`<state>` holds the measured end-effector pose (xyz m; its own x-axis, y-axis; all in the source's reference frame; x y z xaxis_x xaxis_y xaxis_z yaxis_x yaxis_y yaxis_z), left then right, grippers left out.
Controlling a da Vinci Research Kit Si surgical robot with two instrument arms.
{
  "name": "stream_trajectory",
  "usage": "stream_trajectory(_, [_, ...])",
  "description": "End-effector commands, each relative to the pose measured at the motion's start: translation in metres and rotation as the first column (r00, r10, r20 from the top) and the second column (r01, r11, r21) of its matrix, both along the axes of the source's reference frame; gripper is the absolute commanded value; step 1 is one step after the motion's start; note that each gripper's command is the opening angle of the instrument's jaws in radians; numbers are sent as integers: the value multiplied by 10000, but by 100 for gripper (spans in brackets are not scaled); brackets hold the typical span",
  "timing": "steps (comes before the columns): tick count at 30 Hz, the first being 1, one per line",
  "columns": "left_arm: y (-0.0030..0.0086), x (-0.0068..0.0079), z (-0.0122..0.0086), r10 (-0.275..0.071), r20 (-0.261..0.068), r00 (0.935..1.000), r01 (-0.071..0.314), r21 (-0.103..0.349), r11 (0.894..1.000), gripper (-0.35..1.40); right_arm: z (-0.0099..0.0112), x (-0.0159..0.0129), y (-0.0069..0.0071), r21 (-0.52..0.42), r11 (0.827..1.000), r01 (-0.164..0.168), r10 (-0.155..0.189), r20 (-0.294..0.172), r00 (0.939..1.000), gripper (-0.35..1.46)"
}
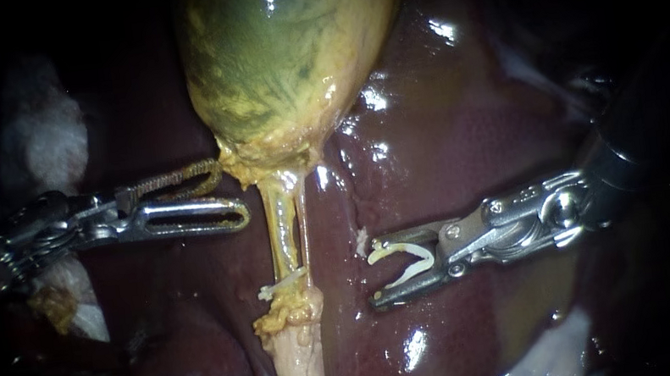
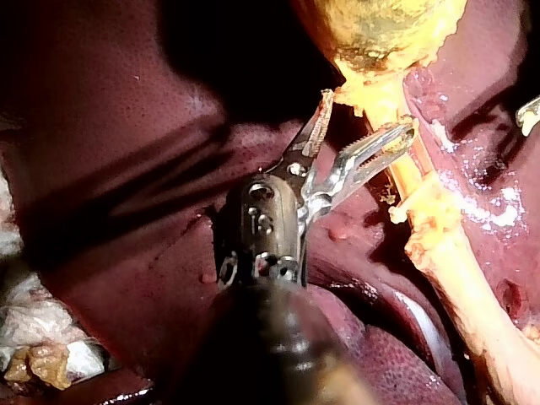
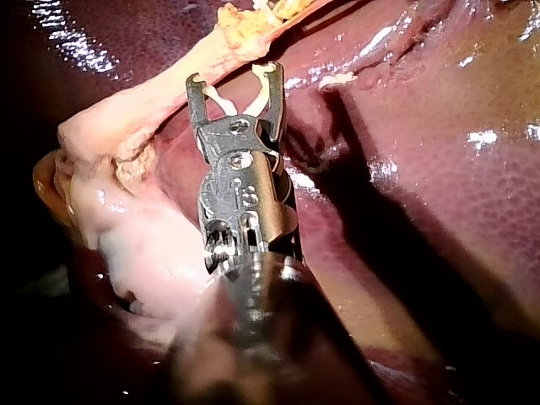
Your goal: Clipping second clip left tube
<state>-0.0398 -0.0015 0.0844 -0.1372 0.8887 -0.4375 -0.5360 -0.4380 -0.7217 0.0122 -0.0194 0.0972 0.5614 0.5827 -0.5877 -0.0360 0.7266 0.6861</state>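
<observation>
A: Now, the left instrument (image 1: pixel 231 192) comes in from the left with its claw released, a clear gap showing. Its tips are just beside the neck of the gallbladder (image 1: pixel 292 48).

B: Gripping anything?

A: Nothing. The toothed half points right at the fatty neck, though whether it touches I can't tell. The slotted half hangs free over the liver (image 1: pixel 449 140).

B: And the right instrument (image 1: pixel 373 273)?

A: Its claw stands wide, yet it is grasping an open white clip (image 1: pixel 398 248), with one arm seated in each half. It hovers over the liver, to the right of the tubes and apart from them.

B: Where's the left tube (image 1: pixel 280 229)?

A: It runs from the gallbladder's neck toward the near side, yellow and the thicker of the two. The thin right tube (image 1: pixel 302 218) is close alongside it.

B: Any clip on it?

A: One, a small white clip (image 1: pixel 283 286). It lies across the tube on the far side of a lump of yellow fat (image 1: pixel 290 309). Nearer, a pale stalk (image 1: pixel 302 371) carries on to the edge.
</observation>
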Motion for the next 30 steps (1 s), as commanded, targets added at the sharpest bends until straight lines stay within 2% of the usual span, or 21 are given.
stream_trajectory(1, [0,0,1,-4,-31,10000,4,-43,10000,56,0,0,0,1,10000,1,-1,0,10000,59])
stream_trajectory(8, [-1,-7,12,-194,-216,9996,192,-94,9998,54,0,-1,0,0,10000,4,-4,-1,10000,58])
stream_trajectory(14, [0,-12,19,-162,-168,9997,161,-87,9998,49,0,-1,0,0,10000,6,-6,-3,10000,58])
stream_trajectory(26, [13,-3,34,-147,-188,9997,145,-65,9999,34,1,-2,1,33,10000,48,-48,-25,10000,57])
stream_trajectory(30, [15,-2,36,-220,-67,9997,220,-115,9997,31,2,-2,1,33,10000,49,-49,-25,10000,57])
